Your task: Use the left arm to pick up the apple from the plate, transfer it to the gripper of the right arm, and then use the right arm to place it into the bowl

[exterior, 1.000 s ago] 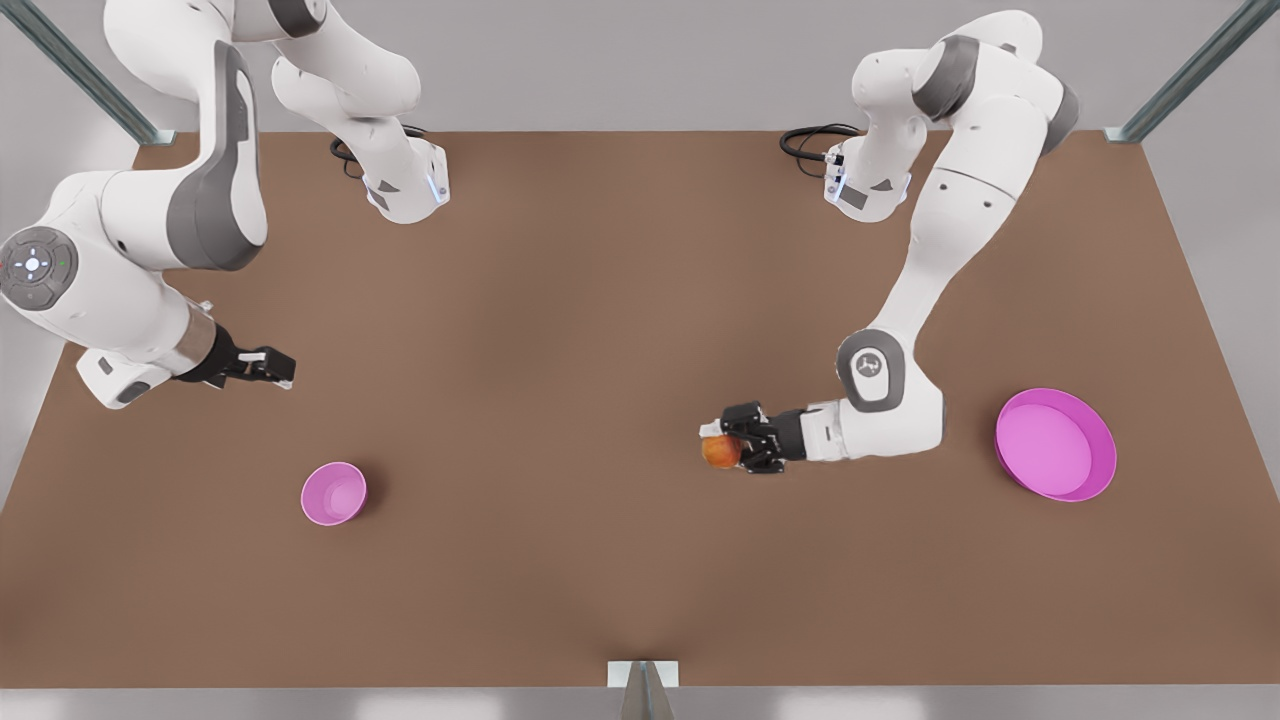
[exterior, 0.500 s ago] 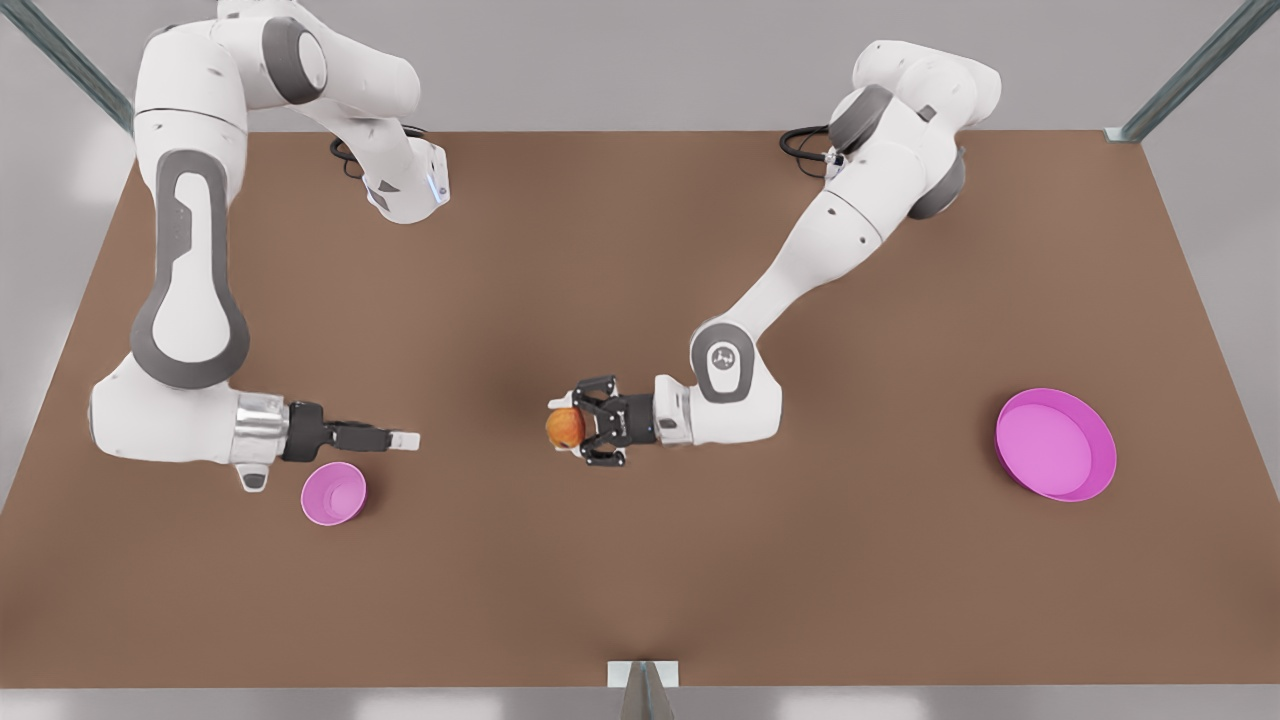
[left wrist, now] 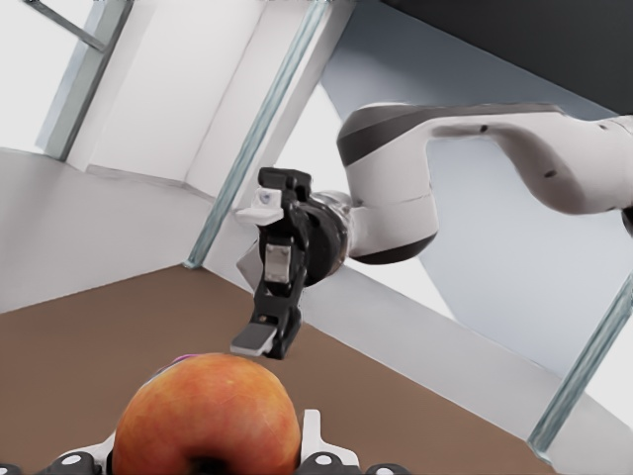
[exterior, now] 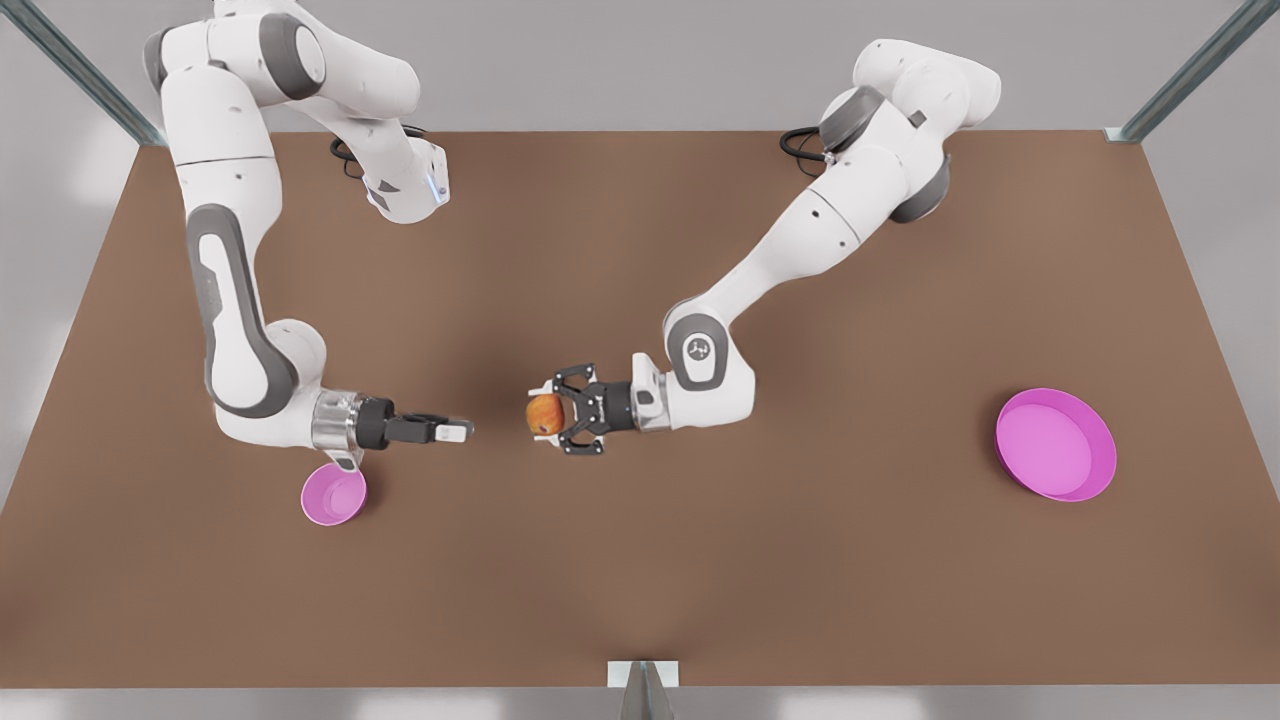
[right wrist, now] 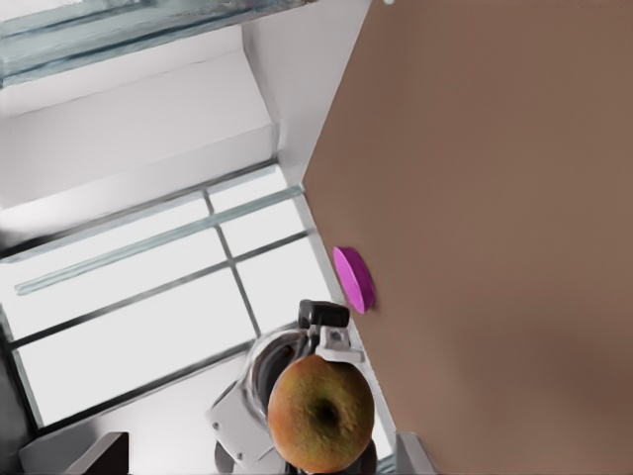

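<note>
The red-orange apple point(exterior: 545, 413) hangs over the middle of the table, with my left gripper point(exterior: 548, 415) shut on it, reaching in from the front view's right. In the left wrist view the apple point(left wrist: 208, 421) sits close between my fingers point(left wrist: 316, 447). My right gripper point(exterior: 458, 431), on the silver-cuffed arm, points at the apple from the front view's left, a short gap away. Its jaws stand open in the left wrist view point(left wrist: 253, 279). The right wrist view shows the apple point(right wrist: 320, 413) straight ahead. The small pink bowl point(exterior: 333, 497) lies just below the right wrist. The wide pink plate point(exterior: 1055, 445) is empty.
Both arm bases point(exterior: 405, 190) stand at the table's far edge with black cables. Metal frame posts point(exterior: 1190, 70) rise at the table's corners. The plate point(right wrist: 354, 279) appears edge-on, far beyond the apple, in the right wrist view.
My left gripper carried the apple from near the plate leftward to the table's middle. The right arm swung down past the bowl and reached toward the apple.
</note>
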Controlling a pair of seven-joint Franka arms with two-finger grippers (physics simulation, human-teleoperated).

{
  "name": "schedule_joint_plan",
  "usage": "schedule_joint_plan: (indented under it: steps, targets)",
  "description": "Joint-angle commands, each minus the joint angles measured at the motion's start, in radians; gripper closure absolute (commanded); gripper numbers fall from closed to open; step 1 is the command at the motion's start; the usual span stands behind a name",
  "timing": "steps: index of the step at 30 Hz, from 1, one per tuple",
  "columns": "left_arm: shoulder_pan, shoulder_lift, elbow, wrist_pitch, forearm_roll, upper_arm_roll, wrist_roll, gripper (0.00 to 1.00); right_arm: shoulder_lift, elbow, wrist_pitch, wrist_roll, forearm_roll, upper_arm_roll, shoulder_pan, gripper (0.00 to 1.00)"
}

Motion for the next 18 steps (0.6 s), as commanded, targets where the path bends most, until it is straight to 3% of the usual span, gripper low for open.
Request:
schedule_joint_plan:
  steps: [1,4,11,18]
  targets:
    - [0.002,0.004,0.011,0.004,-0.041,-0.011,0.348,0.27,0.019,-0.001,0.058,-0.568,0.117,0.003,0.0,0.0]
    - [0.004,0.021,0.031,0.002,-0.041,-0.028,0.35,0.27,0.037,-0.01,0.048,-0.588,0.133,0.007,-0.001,0.0]
    - [0.004,0.027,0.037,0.002,-0.041,-0.028,0.35,0.27,-0.05,-0.13,0.146,-0.604,0.133,0.121,-0.006,0.0]
    - [0.004,0.027,0.037,0.002,-0.041,-0.028,0.35,0.27,-0.035,-0.147,0.164,-0.666,0.14,0.132,-0.001,0.0]
